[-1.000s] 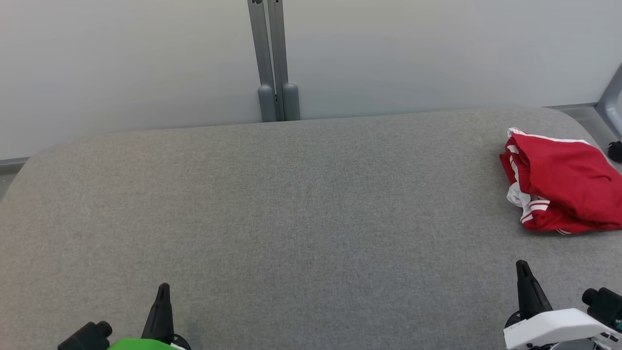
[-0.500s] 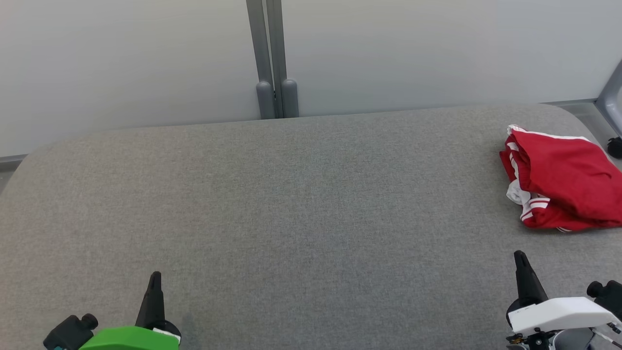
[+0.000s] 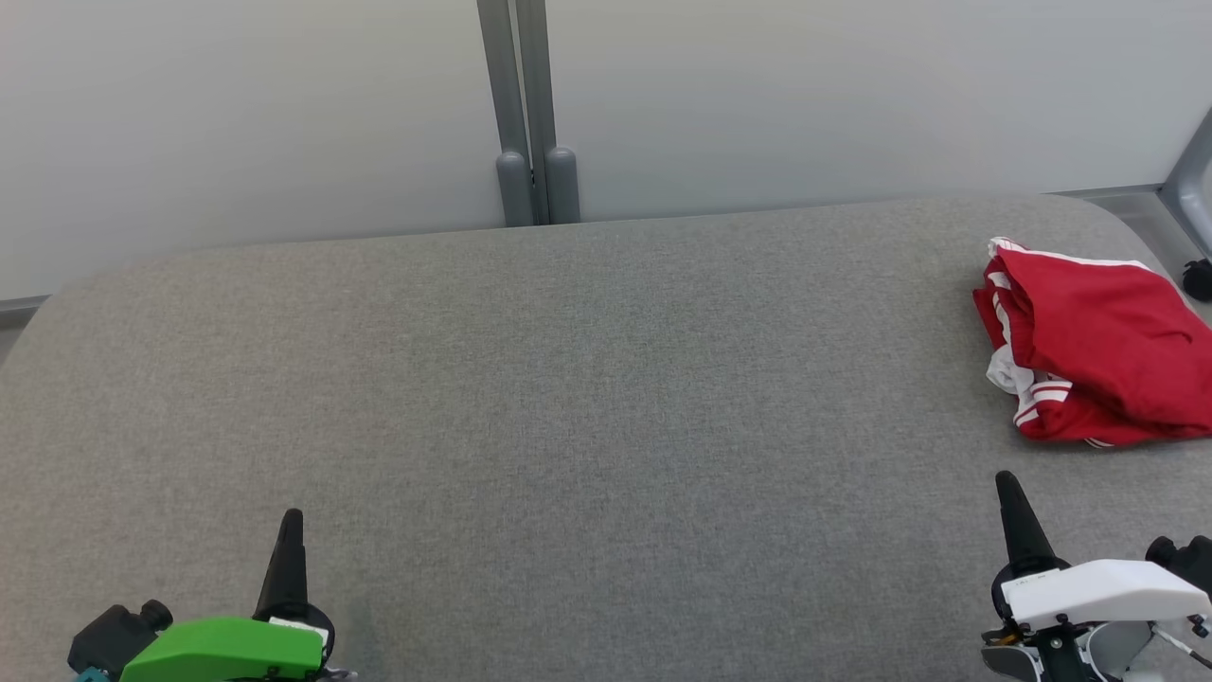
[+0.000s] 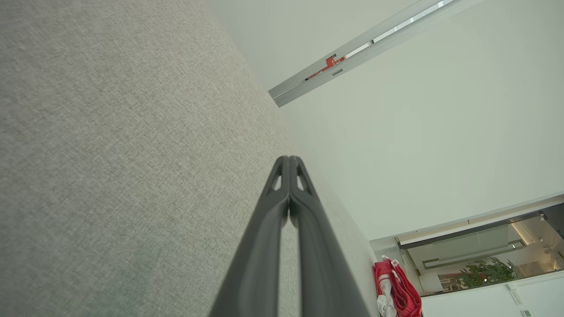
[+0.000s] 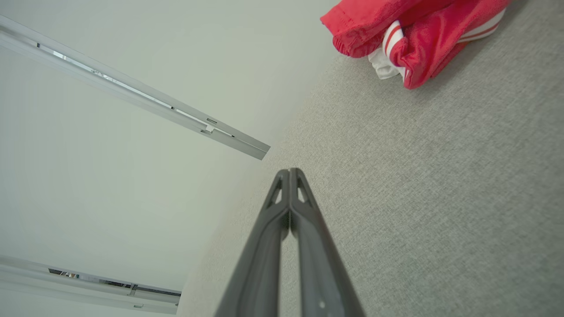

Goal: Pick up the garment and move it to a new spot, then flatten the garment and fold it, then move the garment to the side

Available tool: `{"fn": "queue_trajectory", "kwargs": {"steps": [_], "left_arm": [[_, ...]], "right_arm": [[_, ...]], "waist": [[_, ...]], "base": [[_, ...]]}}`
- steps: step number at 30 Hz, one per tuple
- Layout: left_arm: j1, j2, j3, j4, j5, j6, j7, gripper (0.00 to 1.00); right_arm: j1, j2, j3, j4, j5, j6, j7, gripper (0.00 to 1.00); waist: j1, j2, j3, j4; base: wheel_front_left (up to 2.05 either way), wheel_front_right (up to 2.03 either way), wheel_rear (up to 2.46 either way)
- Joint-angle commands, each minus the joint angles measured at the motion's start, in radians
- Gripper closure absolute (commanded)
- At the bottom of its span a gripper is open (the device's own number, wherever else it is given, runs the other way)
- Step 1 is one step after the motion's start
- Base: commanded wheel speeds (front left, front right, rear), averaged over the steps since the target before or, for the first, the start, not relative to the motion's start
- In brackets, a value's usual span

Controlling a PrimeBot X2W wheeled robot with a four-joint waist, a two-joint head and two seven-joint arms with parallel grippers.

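One garment [image 3: 1098, 346], red with white stripes and loosely bunched in a heap, lies at the right end of the one grey table [image 3: 587, 379], well apart from the left gripper [image 3: 291, 521] and nearer the right gripper [image 3: 1004, 485], both pinched together on nothing.

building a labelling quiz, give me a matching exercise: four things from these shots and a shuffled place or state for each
1 red garment
2 left end effector
3 right end effector
4 metal post

A shut, white housing, lower right
B behind the far edge of the grey table
C bunched at the table's right end
D shut, green housing, lower left

Pairs: 1-C, 2-D, 3-A, 4-B
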Motion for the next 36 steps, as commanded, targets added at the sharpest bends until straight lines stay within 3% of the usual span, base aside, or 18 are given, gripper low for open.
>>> {"fn": "queue_trajectory", "kwargs": {"steps": [1,36], "left_arm": [[-0.030,0.010,0.009,-0.013,-0.032,-0.003,0.006,1.00],[-0.084,0.009,0.057,-0.029,-0.317,-0.005,0.091,1.00]], "right_arm": [[-0.028,-0.007,-0.002,-0.005,0.032,0.000,0.009,1.00],[-0.089,-0.009,-0.004,0.012,0.378,0.000,0.092,1.00]], "waist": [[0.0000,0.0000,0.001,0.000],[0.0000,0.0000,0.025,-0.007]], "base": [[0.00,0.00,0.00],[0.00,0.00,0.00]]}}
